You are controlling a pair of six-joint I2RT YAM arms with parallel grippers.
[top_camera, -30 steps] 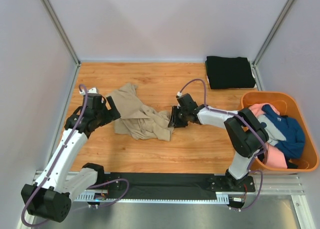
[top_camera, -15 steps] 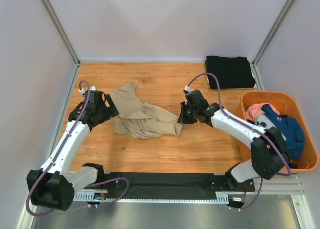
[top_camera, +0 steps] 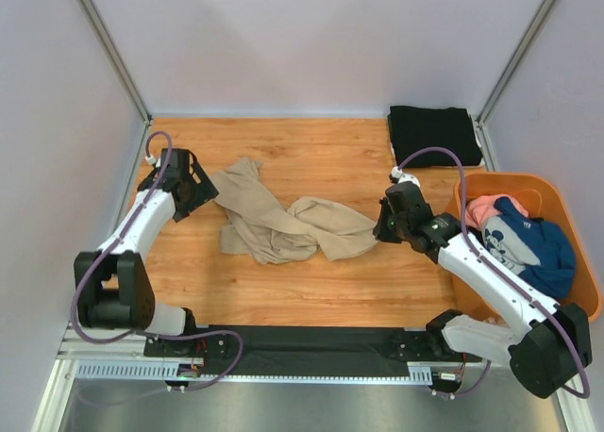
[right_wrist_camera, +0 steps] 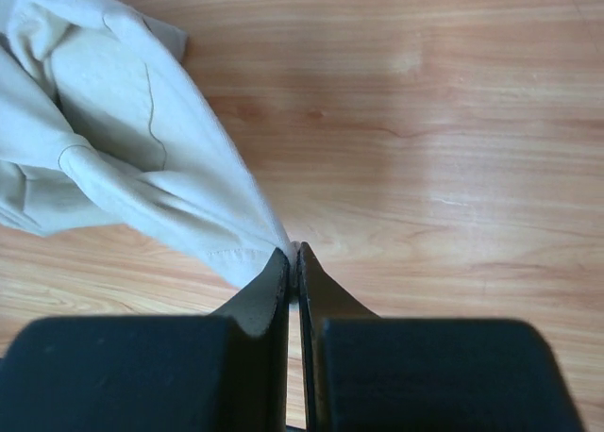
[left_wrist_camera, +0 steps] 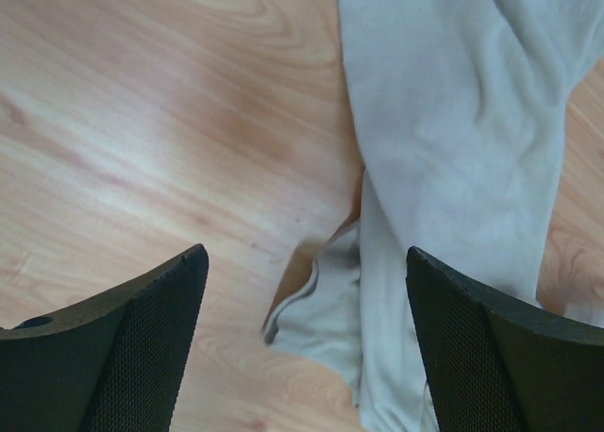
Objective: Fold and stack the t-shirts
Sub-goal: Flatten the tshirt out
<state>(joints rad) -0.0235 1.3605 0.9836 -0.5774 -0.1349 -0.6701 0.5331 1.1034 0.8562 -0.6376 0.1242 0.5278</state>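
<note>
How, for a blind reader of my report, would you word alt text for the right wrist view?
The right gripper, shut, pinches an edge of the crumpled tan cloth t-shirt, which stretches up and left across the light wooden table.

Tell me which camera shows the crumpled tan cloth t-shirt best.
The top external view: the whole crumpled tan cloth t-shirt shows, spread on the wooden table. The right wrist view shows only the part stretching up and left from the shut right pincer; the left wrist view shows only the part from the top right down to between the open left pincer's fingers.
</note>
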